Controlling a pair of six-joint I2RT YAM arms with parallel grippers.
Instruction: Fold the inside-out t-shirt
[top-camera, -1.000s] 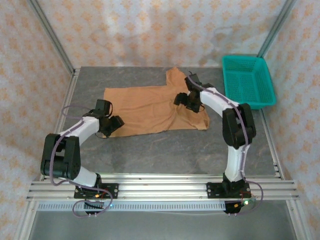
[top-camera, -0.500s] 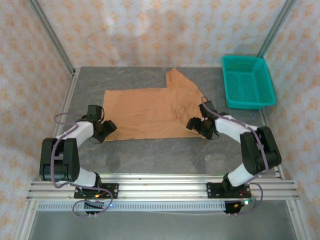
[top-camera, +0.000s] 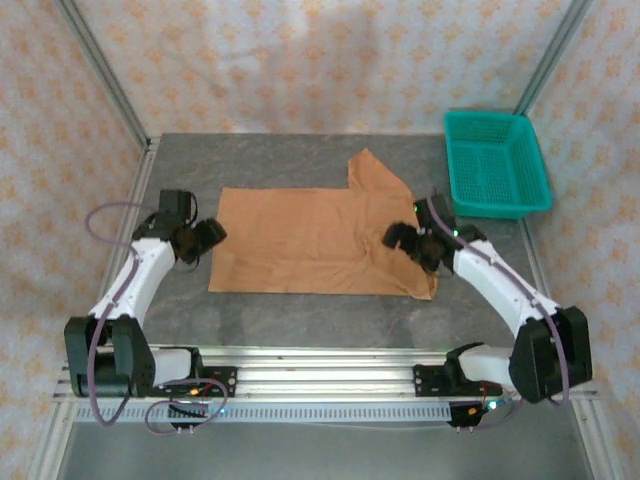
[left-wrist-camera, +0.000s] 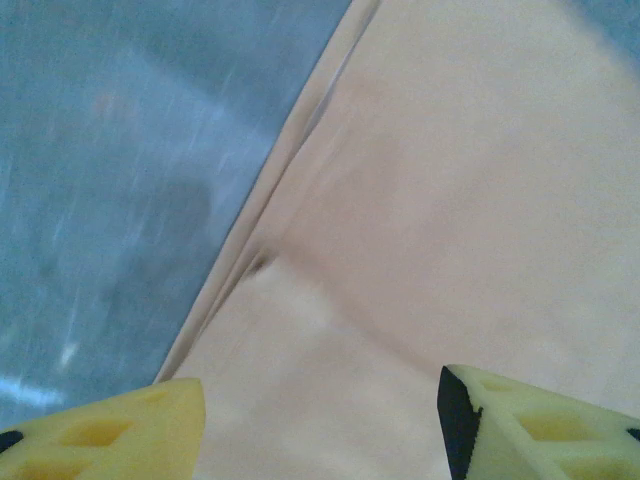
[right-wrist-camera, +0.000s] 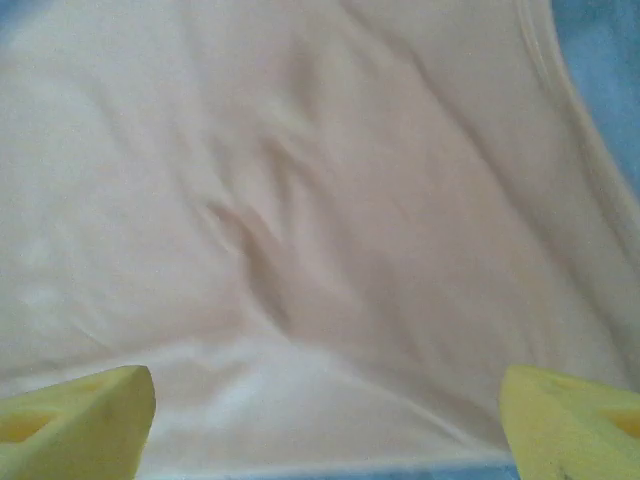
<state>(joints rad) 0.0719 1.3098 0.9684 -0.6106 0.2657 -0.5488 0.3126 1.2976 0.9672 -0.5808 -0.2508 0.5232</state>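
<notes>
dragged the inside-out t-shirt (top-camera: 310, 240) right and flatter, now lying smooth mid table (top-camera: 300, 320) | moving left gripper (top-camera: 203, 236) at its left edge, right gripper (top-camera: 408, 241) over near-right corner, jaws of both spread, gripping nothing | likely ready for first fold

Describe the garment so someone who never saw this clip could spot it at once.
Start from the grey table: the t-shirt lies spread flat across its middle. It is soft, plain orange-brown cloth with one sleeve pointing to the far side, unlike the rigid teal basket at the far right corner.
</notes>
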